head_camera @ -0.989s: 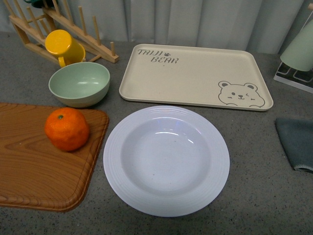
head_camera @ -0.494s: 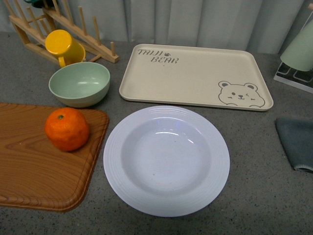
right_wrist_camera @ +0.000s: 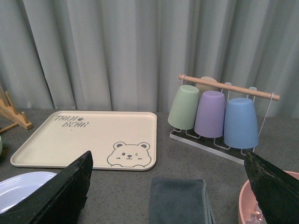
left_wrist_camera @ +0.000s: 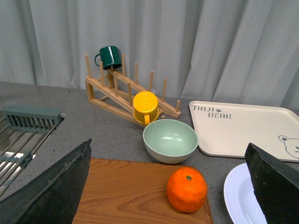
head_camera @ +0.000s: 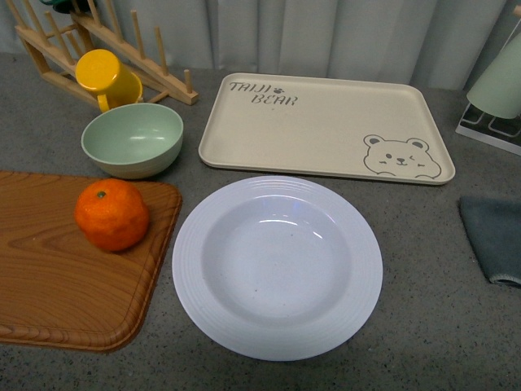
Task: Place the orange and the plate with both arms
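Note:
The orange [head_camera: 111, 214] sits on a wooden cutting board [head_camera: 49, 277] at the left; it also shows in the left wrist view [left_wrist_camera: 187, 189]. The white ridged plate [head_camera: 277, 265] lies empty on the grey counter in the middle, and its edge shows in the left wrist view [left_wrist_camera: 240, 198] and the right wrist view [right_wrist_camera: 18, 186]. Neither arm shows in the front view. My left gripper [left_wrist_camera: 170, 205] is open and empty, raised above and short of the orange. My right gripper [right_wrist_camera: 168, 200] is open and empty above a dark cloth [right_wrist_camera: 180, 203].
A pale green bowl [head_camera: 132, 139], a yellow mug [head_camera: 106, 77] and a wooden rack [head_camera: 98, 49] stand at the back left. The beige bear tray [head_camera: 326, 126] lies behind the plate. A cup rack [right_wrist_camera: 215, 114] and a pink bowl [right_wrist_camera: 257, 205] are at the right.

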